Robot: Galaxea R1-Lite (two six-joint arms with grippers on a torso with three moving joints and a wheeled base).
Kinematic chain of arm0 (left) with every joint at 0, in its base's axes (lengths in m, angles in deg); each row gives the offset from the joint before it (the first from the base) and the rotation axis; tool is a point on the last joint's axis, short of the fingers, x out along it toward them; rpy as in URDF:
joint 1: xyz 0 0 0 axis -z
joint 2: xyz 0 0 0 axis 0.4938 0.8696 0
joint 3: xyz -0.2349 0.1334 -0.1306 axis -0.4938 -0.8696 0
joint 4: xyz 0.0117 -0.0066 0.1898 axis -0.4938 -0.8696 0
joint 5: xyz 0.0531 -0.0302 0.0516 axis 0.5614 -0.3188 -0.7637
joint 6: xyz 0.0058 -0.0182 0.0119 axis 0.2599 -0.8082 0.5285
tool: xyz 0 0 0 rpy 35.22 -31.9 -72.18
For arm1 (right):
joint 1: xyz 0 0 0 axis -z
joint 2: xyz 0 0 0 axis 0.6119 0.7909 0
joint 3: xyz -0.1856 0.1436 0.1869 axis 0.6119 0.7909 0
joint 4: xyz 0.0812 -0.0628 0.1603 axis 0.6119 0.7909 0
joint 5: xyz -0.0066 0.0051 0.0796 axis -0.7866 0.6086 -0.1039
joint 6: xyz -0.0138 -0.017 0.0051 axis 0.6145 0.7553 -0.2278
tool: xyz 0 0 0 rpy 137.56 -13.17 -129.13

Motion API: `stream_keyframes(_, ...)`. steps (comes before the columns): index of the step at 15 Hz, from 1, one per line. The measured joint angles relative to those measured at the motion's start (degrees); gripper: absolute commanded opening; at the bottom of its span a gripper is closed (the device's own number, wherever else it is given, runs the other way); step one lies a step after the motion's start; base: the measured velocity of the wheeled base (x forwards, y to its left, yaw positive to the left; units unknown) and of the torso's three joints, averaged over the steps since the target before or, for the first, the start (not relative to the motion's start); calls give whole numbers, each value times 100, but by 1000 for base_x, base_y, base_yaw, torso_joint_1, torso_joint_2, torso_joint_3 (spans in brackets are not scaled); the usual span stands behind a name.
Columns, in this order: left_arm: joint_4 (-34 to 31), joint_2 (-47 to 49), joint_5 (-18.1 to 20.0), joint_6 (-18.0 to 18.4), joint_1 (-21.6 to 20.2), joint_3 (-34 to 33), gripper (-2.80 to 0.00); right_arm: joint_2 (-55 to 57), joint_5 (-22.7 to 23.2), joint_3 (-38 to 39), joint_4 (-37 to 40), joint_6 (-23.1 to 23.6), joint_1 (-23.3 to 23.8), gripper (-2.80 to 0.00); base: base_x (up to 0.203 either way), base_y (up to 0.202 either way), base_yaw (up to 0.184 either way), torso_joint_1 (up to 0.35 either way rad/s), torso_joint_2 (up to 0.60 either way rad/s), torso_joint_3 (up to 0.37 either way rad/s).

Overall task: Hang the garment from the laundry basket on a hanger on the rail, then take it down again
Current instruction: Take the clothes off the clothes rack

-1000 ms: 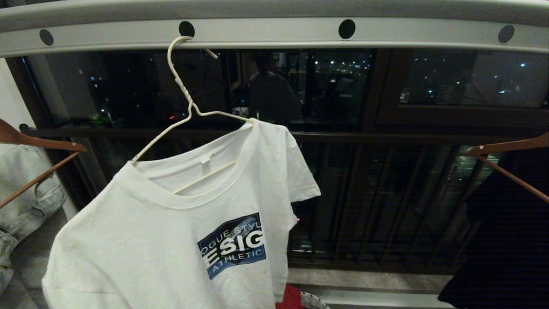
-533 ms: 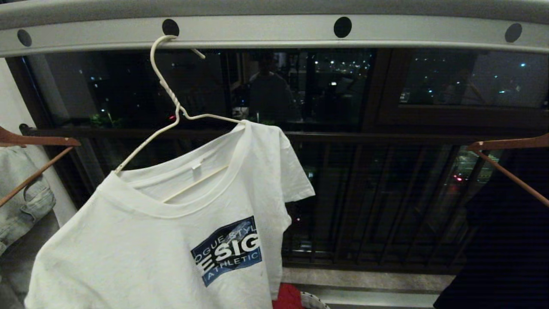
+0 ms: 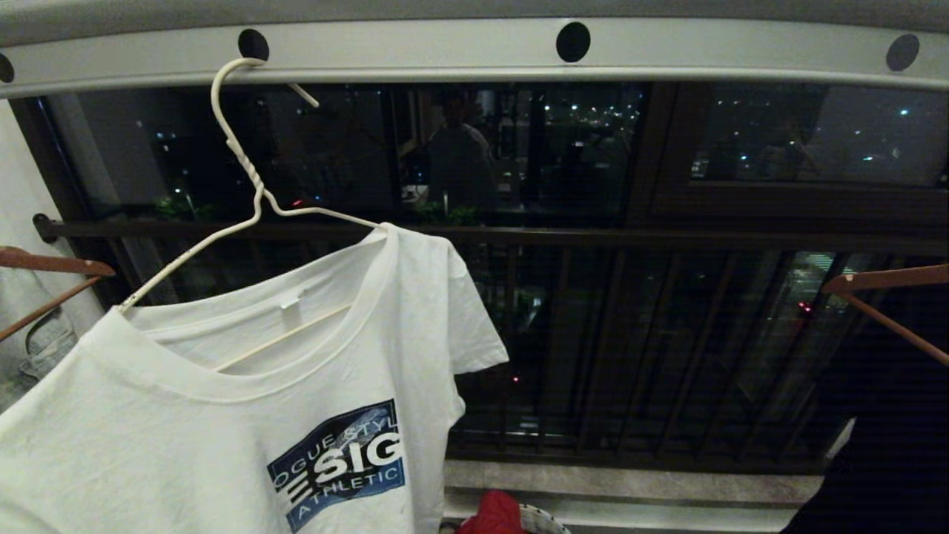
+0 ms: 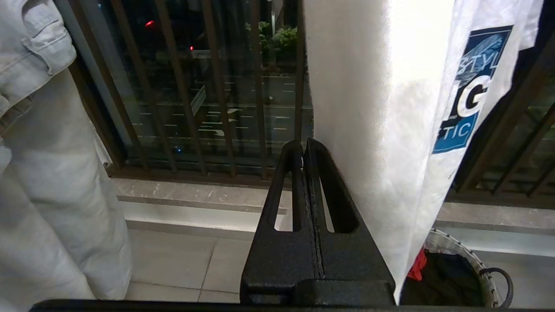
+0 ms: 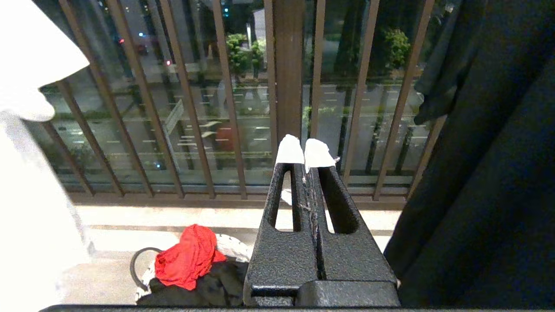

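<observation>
Night-time balcony, city lights behind the dark railing bars (image 3: 593,237). The white T-shirt (image 3: 185,430) hangs on the wire hanger (image 3: 245,170), hooked over the grey rail (image 3: 445,52), with the laundry basket (image 4: 459,255) on the floor below it. Left gripper (image 4: 303,145) sits low beside the shirt, jaws pressed together, empty; right gripper (image 5: 305,151) likewise, low, off to the shirt's other side. To take it down, I'd say: open up, grasp the hanger's twisted neck, lift the hook clear.

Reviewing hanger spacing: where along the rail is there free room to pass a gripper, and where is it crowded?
Free: the rail between the hanger carrying the garment and the wooden hanger at the right. Crowded: the left end, where another wooden hanger adjoins the garment.
</observation>
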Motion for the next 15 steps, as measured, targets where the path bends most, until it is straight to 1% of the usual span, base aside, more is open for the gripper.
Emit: stream_keyframes(15,-2,-9,-5,-40,0,0,-280,-2,-1,0,-2,-2,0,-280,0,0,0,0,0,0)
